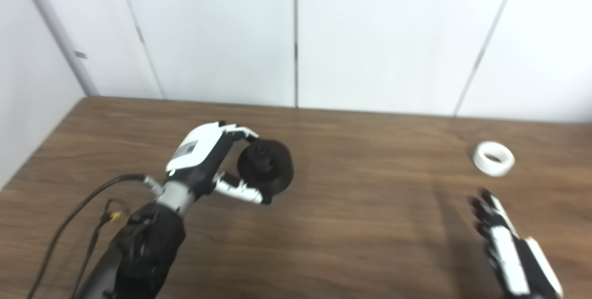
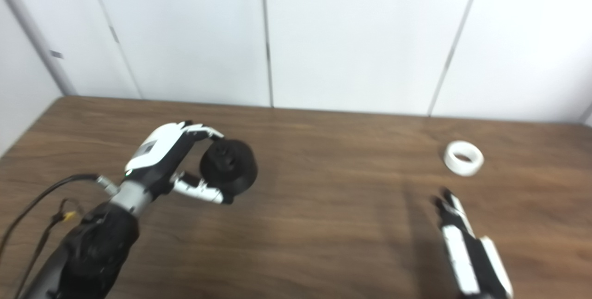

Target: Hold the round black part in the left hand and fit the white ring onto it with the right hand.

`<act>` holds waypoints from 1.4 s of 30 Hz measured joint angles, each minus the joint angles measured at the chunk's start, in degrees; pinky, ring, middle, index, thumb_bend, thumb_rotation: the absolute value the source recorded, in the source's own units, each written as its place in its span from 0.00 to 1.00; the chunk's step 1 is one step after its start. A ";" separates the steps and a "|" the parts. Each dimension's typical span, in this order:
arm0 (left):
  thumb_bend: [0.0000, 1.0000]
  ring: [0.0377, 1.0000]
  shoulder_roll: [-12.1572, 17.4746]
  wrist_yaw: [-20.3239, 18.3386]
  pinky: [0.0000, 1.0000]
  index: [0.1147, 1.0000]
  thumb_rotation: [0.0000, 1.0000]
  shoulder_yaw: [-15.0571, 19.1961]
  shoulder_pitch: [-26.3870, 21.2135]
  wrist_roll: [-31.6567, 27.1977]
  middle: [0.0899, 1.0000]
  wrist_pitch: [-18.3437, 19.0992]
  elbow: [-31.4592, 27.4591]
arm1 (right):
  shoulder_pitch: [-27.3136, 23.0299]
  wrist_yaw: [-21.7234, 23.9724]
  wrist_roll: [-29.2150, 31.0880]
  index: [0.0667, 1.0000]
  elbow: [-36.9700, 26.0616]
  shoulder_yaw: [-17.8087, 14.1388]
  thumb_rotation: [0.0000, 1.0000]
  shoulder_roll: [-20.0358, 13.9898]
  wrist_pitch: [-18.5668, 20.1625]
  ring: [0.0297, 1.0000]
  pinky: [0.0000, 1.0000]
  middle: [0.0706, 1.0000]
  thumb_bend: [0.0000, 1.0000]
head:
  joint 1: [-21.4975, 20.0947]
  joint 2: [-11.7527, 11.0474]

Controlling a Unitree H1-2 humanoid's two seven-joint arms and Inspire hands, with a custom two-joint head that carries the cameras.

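Left hand (image 1: 210, 160) gripping black part (image 1: 266, 165), white ring (image 2: 464, 158) apart, right hand (image 2: 469, 248) blurred, seemingly empty.

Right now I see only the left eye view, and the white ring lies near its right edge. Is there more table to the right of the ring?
Observer: Yes. In the right eye view the white ring lies further from the edge, and the table runs on as bare wood to the right of it.
Operator: And beside my right hand?
Observer: In that view the right hand has a broader strip of wood on its right. It holds nothing and stops short of the ring.
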 measured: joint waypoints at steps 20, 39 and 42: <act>0.52 0.84 -5.83 -2.85 1.00 0.41 0.05 -3.98 13.06 10.64 0.72 -10.91 -4.11 | -0.82 -2.71 -2.15 0.94 -1.54 2.24 1.00 -0.07 4.75 0.97 1.00 0.91 0.60 | -5.45 5.98; 0.52 0.85 -9.71 -5.61 0.97 0.41 0.05 -4.64 19.14 16.87 0.74 -14.14 -4.08 | -1.60 -3.40 -0.11 0.94 -1.92 2.19 1.00 -0.13 6.71 0.95 1.00 0.91 0.61 | -4.92 7.39; 0.52 0.84 -10.18 -6.13 0.96 0.41 0.05 -4.72 18.95 17.44 0.74 -14.14 -4.05 | -1.64 -3.48 0.12 0.94 -1.93 2.04 1.00 -0.14 6.72 0.95 1.00 0.91 0.60 | -5.01 7.47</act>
